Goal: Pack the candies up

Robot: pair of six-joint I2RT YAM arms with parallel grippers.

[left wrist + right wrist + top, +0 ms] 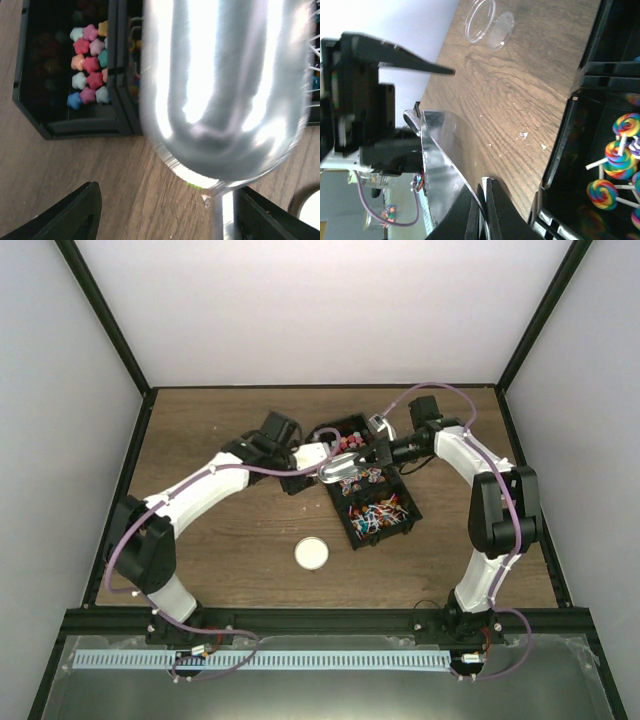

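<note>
The candies lie in a black divided tray (335,502): star-shaped sweets (90,65) in one compartment and swirl lollipops (615,155) in another, with mixed ones (375,515) at the near end. A shiny metal scoop (340,468) hangs over the tray's left edge and fills the left wrist view (220,85). My right gripper (485,200) is shut on the scoop's thin rim (445,145). My left gripper (165,215) is open with its fingers wide apart, and the scoop's handle (222,220) lies beside its right finger. What is inside the scoop is hidden.
A small clear jar (480,20) stands on the wooden table left of the tray. It shows as a white disc (311,554) in the top view. Black frame posts and white walls ring the table.
</note>
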